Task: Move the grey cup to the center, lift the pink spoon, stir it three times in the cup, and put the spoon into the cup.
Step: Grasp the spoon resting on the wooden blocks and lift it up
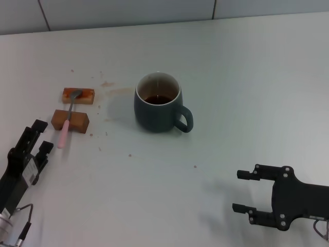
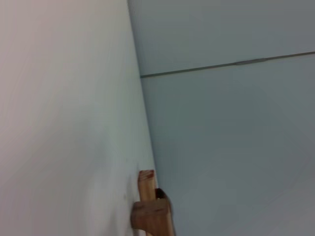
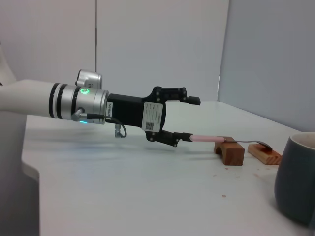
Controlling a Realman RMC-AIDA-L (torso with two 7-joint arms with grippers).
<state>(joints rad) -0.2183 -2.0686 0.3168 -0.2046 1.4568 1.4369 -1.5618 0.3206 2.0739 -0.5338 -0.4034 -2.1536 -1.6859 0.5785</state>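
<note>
The grey cup (image 1: 160, 104) stands upright near the table's middle, handle toward the right, brown liquid at its bottom; it also shows in the right wrist view (image 3: 297, 183). The pink spoon (image 1: 67, 119) rests across two brown blocks (image 1: 70, 120) left of the cup, its bowl on the far block (image 1: 78, 95). My left gripper (image 1: 42, 136) is open, low at the left, just short of the spoon's handle end; the right wrist view shows it (image 3: 189, 118) with the pink handle (image 3: 203, 138) by its lower finger. My right gripper (image 1: 240, 191) is open and empty at the front right.
Brown stains and crumbs (image 1: 107, 84) lie on the white table between the blocks and the cup. A grey wall (image 1: 154, 10) bounds the table's far edge. The left wrist view shows the blocks (image 2: 150, 209) end-on.
</note>
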